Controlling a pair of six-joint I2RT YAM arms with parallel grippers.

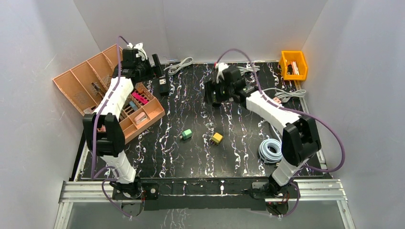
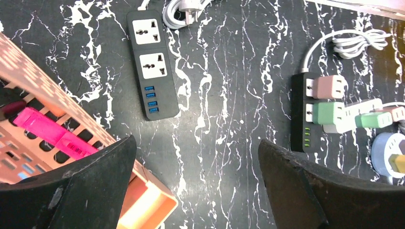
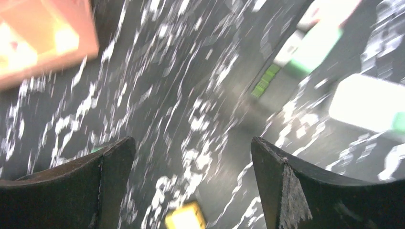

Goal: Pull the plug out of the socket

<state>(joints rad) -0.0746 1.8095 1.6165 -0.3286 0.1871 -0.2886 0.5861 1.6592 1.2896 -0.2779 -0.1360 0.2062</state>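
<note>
In the left wrist view a black power strip lies at the right with a pink plug and a green plug seated in its sockets. A second black strip has two bare white sockets. My left gripper hangs open above bare table between the two strips, holding nothing. The right wrist view is blurred. There my right gripper is open and empty, with the plugged strip and its green plug up to the right. In the top view the right gripper covers that strip.
An orange divider tray leans at the back left. A loose green plug and a yellow plug lie mid-table. A coiled cable sits front right and a yellow bin back right. More plugged adapters crowd the right.
</note>
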